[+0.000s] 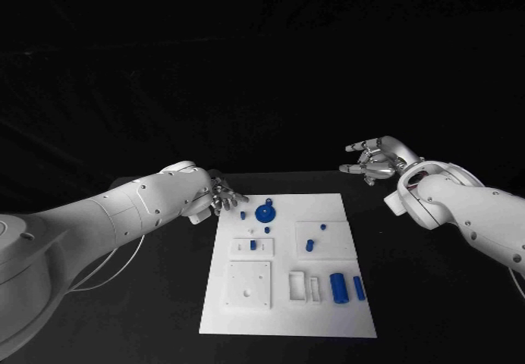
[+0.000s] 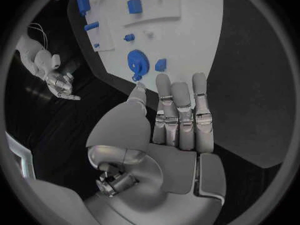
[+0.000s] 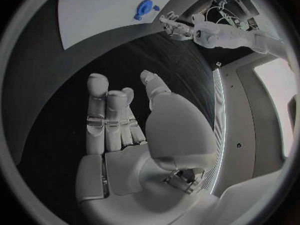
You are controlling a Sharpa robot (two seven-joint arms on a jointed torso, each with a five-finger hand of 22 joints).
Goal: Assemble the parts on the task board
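Black table (image 1: 438, 303) spreads under our arms, with the white task board (image 1: 287, 318) lying in its middle. Our left hand (image 1: 222, 199) holds nothing: its fingers (image 2: 181, 110) lie straight and side by side, thumb a little apart, tips hanging just at the board's far left corner, near a round blue gear-like part (image 1: 265, 213) and a small blue part (image 1: 243, 203) beside it — we cannot tell whether the tips touch the board. Our right hand (image 1: 374, 161) is raised beyond the board's far right corner, well apart from it, fingers (image 3: 106, 110) loosely spread and empty over bare table. Further blue parts sit along the board: four small ones mid-board (image 1: 309, 245), and two cylinders lying flat near the right edge.
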